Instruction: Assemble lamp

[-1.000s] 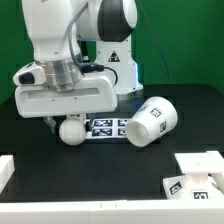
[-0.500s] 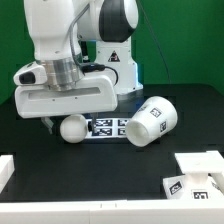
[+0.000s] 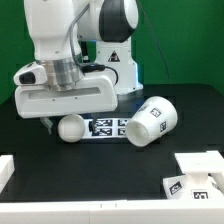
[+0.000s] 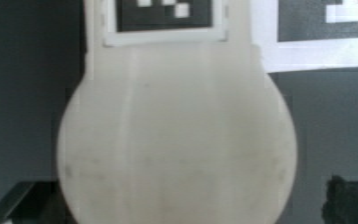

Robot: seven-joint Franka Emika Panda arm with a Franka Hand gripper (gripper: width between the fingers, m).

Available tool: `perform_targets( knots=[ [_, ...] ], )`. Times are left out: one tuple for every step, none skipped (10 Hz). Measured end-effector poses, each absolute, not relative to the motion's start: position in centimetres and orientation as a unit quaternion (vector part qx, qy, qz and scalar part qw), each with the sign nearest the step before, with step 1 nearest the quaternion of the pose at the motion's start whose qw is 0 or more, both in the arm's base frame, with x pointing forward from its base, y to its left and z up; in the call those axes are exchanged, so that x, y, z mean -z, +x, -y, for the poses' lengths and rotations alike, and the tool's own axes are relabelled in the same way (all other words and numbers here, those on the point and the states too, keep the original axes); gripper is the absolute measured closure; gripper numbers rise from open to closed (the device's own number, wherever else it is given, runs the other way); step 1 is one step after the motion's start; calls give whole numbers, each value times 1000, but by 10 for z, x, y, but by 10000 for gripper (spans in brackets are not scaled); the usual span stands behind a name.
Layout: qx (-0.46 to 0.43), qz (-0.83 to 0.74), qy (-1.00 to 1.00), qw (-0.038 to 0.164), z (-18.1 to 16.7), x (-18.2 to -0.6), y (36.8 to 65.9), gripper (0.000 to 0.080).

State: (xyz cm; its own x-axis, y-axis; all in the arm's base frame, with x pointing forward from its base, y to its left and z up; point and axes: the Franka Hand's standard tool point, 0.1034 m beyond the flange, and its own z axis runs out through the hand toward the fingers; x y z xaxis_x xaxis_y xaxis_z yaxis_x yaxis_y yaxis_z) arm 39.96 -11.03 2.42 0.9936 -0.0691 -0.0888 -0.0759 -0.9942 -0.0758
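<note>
Plain green wall [image 3: 190, 40] behind, matte black tabletop [image 3: 90, 165], white ledge [image 3: 90, 214] along its near edge, even lighting.

This looks like a robotics lab. A white robot arm [image 3: 75, 50] stands on a black bench [image 3: 25, 135] before a plain green backdrop [image 3: 185, 40], and the marker board [image 3: 106, 126] and the white shade [image 3: 150, 120] carry printed square tags.

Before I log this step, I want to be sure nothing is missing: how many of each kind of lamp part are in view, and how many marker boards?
Bulb: 1
Shade: 1
Base: 1
Marker board: 1
Total: 4
</note>
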Motion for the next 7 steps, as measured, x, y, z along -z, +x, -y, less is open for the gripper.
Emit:
perform_targets(
  knots=[
    [-52,-35,-997,43,109,-25,398,101],
    [-81,-35,-994,58,107,-32,397,101],
    [-81,-43,-994,60,115,-43,409,101],
    [-85,-54,-993,60,114,-41,408,101],
    [-125,-68,-987,72,104,-39,400,101],
    [-151,-69,-983,83,99,-41,403,101],
    [-162,-67,-981,87,99,-40,407,101]
  ],
)
